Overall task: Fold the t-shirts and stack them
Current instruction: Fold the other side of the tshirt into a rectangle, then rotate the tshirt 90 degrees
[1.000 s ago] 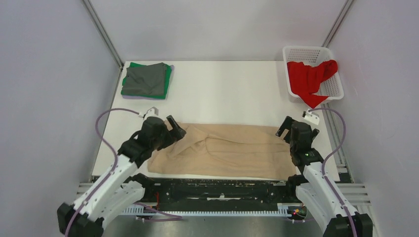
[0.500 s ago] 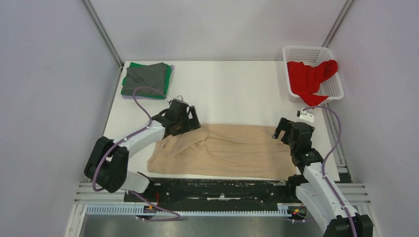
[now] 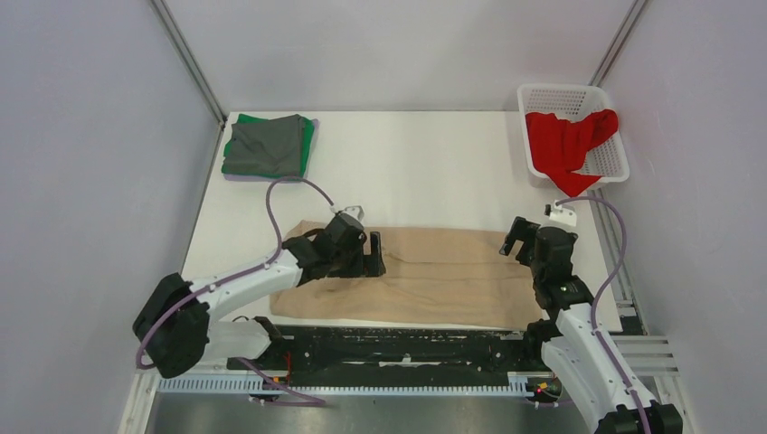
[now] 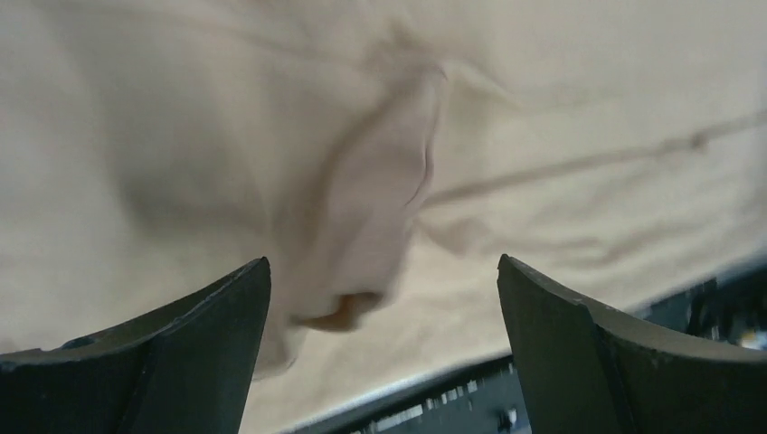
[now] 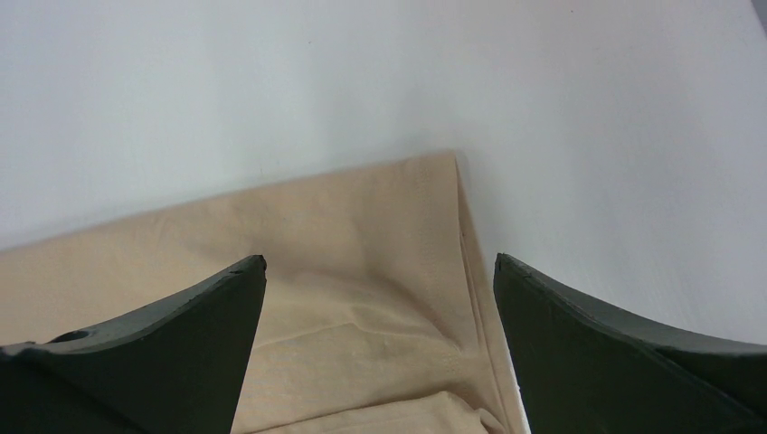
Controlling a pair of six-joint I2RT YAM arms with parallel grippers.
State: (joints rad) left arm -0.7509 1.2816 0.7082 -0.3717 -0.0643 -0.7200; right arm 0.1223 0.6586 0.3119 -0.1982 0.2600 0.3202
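Observation:
The beige t-shirt [image 3: 443, 276] lies folded into a long strip across the near part of the white table [image 3: 416, 172]. My left gripper [image 3: 373, 254] is open and empty, hovering over the shirt's left-middle part; in the left wrist view a raised fold [image 4: 371, 217] lies between its fingers. My right gripper [image 3: 516, 237] is open and empty above the shirt's far right corner [image 5: 434, 181]. The red t-shirt [image 3: 565, 145] hangs out of the white basket [image 3: 565, 99]. A folded stack, dark grey t-shirt [image 3: 267, 145] on green and lavender ones, sits far left.
The basket stands at the table's far right corner. A black rail [image 3: 407, 348] runs along the table's near edge, and shows in the left wrist view [image 4: 579, 380]. Grey walls enclose the table on three sides.
My left arm swung from the shirt's left end in over the shirt toward its middle, and the bunched left sleeve part now lies flatter. The right gripper barely moved.

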